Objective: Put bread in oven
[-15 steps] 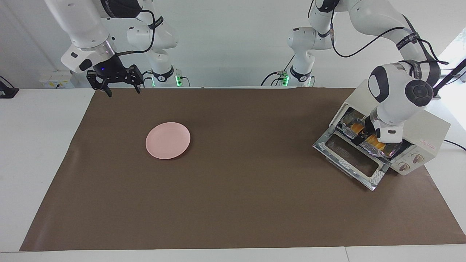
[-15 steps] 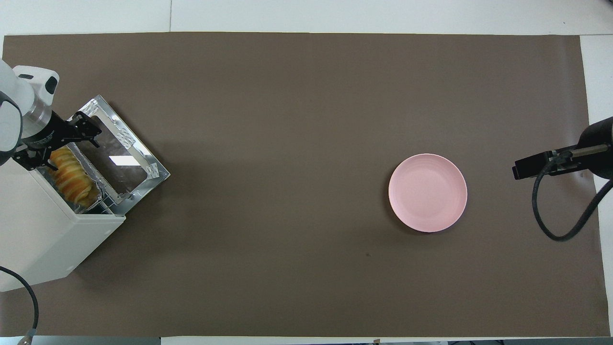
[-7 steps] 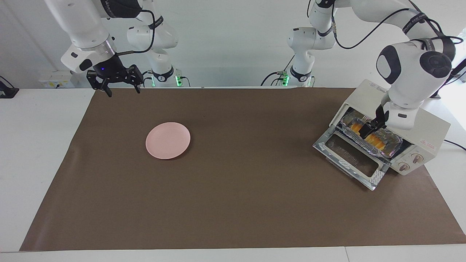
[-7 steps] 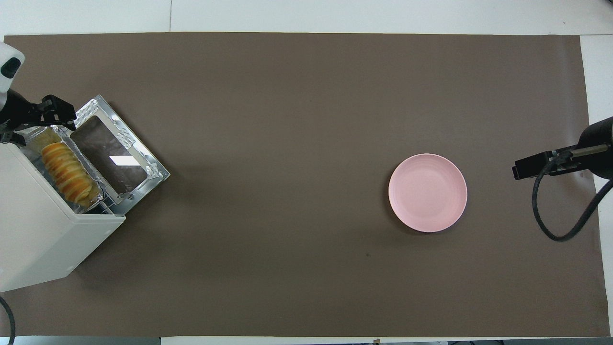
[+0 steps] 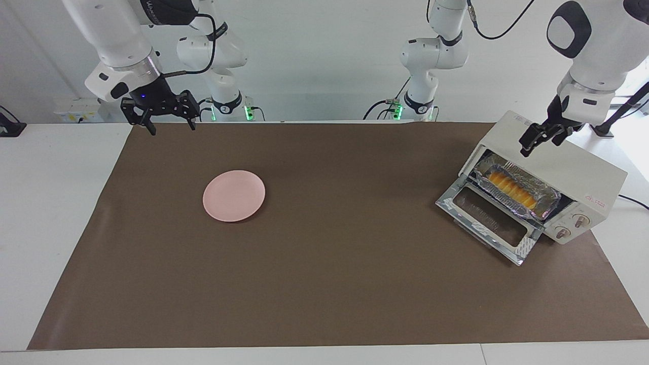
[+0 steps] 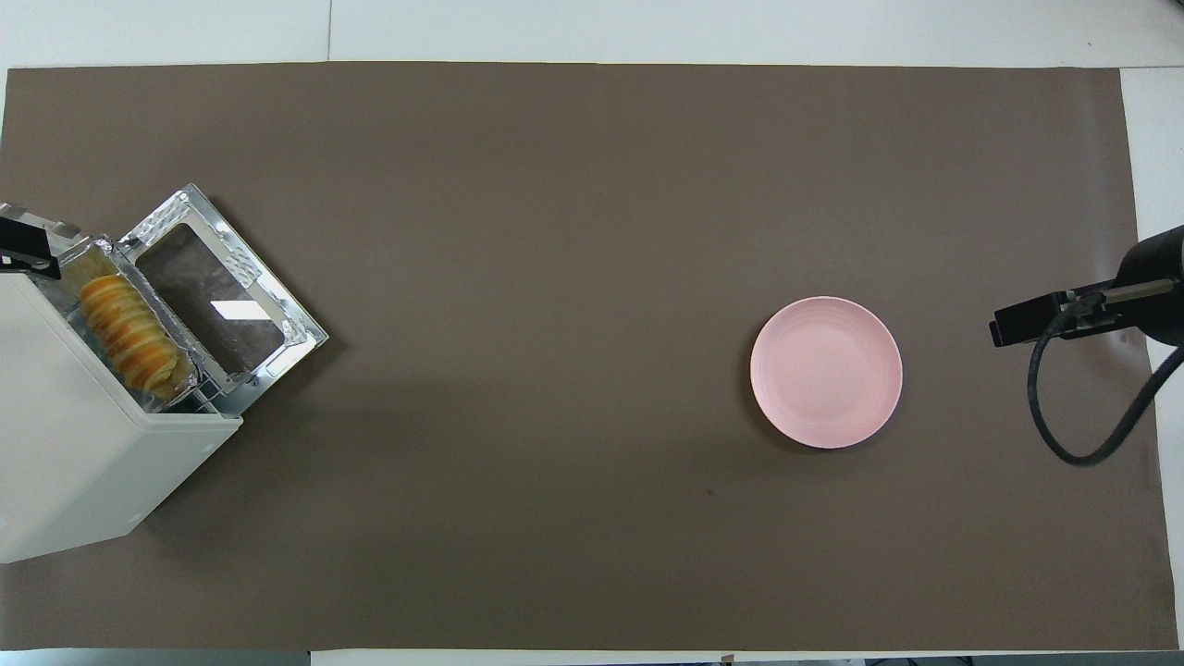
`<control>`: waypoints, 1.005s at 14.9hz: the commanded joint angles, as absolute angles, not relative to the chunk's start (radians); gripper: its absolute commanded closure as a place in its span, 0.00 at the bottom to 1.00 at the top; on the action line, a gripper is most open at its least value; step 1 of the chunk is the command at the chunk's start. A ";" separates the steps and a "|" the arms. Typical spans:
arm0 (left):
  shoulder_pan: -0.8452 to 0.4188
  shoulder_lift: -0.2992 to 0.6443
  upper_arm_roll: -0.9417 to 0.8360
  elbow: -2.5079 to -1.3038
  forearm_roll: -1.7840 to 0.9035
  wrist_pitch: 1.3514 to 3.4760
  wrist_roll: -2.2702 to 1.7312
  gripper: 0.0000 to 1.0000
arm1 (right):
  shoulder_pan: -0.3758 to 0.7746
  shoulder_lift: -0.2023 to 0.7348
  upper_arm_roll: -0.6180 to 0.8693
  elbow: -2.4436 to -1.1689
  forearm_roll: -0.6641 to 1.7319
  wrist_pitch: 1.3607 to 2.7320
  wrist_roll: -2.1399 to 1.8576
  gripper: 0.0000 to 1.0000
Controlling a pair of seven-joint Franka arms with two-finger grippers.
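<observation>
The yellow-orange bread (image 5: 509,189) lies in a crinkled foil tray (image 5: 548,201) on the rack inside the cream-white oven (image 5: 588,172), at the left arm's end of the table. The oven's glass door (image 5: 485,220) hangs open. The bread (image 6: 129,333) and the oven (image 6: 74,444) also show in the overhead view. My left gripper (image 5: 541,141) is open and empty, raised over the oven's top. Only its tip (image 6: 23,255) shows in the overhead view. My right gripper (image 5: 172,128) is open and empty and waits over the right arm's end of the mat.
A round pink plate (image 5: 233,195) lies bare on the brown mat (image 5: 324,284), toward the right arm's end; it also shows in the overhead view (image 6: 826,372). The open door (image 6: 222,305) juts out over the mat. A black cable (image 6: 1064,435) hangs by the right gripper (image 6: 1027,320).
My left gripper has drawn out of the oven's mouth and risen above the oven's top. The bread stays in the foil tray. The right arm has not moved.
</observation>
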State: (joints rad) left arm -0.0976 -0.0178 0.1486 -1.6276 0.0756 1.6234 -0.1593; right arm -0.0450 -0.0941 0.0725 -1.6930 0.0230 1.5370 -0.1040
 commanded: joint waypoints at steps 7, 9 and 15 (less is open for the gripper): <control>-0.107 -0.067 0.146 -1.671 0.005 1.628 0.008 0.00 | -0.058 -0.106 0.081 -1.704 0.015 1.531 -0.109 0.00; -0.113 -0.060 0.140 -1.664 0.005 1.640 0.008 0.00 | -0.058 -0.106 0.081 -1.704 0.015 1.531 -0.109 0.00; -0.141 -0.060 0.137 -1.671 0.005 1.658 0.008 0.00 | -0.058 -0.106 0.081 -1.704 0.015 1.531 -0.109 0.00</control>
State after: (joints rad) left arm -0.1352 -0.0526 0.1275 -1.6545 0.0148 1.6405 -0.0038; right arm -0.0450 -0.0941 0.0725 -1.6930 0.0230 1.5370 -0.1040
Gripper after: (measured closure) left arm 0.000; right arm 0.000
